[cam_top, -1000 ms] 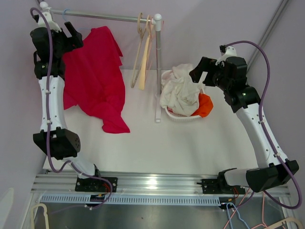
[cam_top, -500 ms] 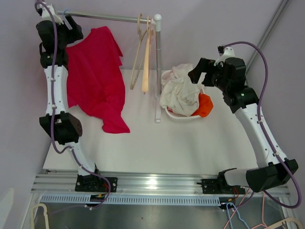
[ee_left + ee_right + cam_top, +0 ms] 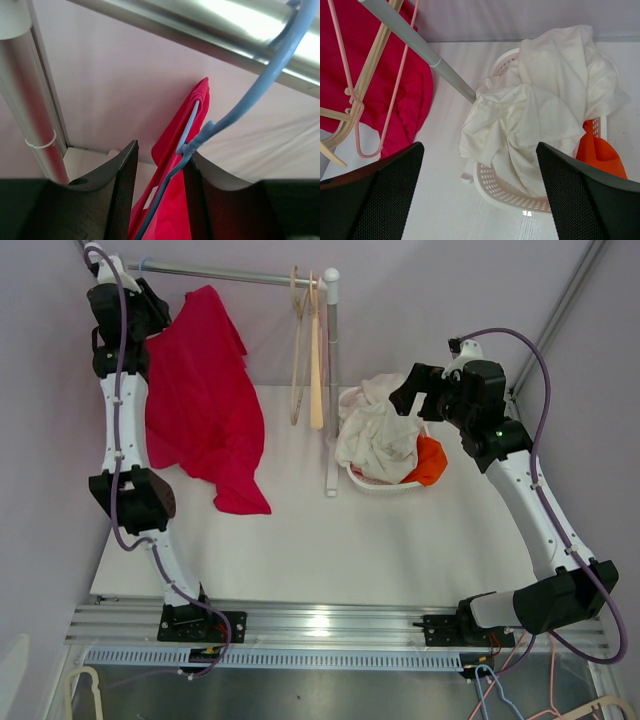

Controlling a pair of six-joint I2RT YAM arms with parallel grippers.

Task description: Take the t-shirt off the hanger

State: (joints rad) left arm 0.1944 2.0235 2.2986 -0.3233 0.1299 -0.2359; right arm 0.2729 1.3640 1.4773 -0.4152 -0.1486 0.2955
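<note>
Our left gripper (image 3: pixel 161 167) sits just under the rail (image 3: pixel 200 25), jaws narrowly parted around the blue hanger (image 3: pixel 235 107) neck; the red t-shirt (image 3: pixel 192 120) hangs just beyond its fingertips. Our right gripper (image 3: pixel 479 150), spread wide, hovers above the laundry basket (image 3: pixel 495 192)

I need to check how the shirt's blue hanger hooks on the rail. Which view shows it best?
Left wrist: the blue hanger hooks over the rail, its neck within the partly closed left hand. Top external shows at most a blue sliver; right wrist shows none.

The hanger (image 3: pixel 206 128) neck sits between my left gripper's (image 3: pixel 160 155) fingers, under the rail (image 3: pixel 200 25); spare hangers (image 3: pixel 315 380) rightward, basket (image 3: pixel 385 490) beyond the post (image 3: pixel 331 390).
</note>
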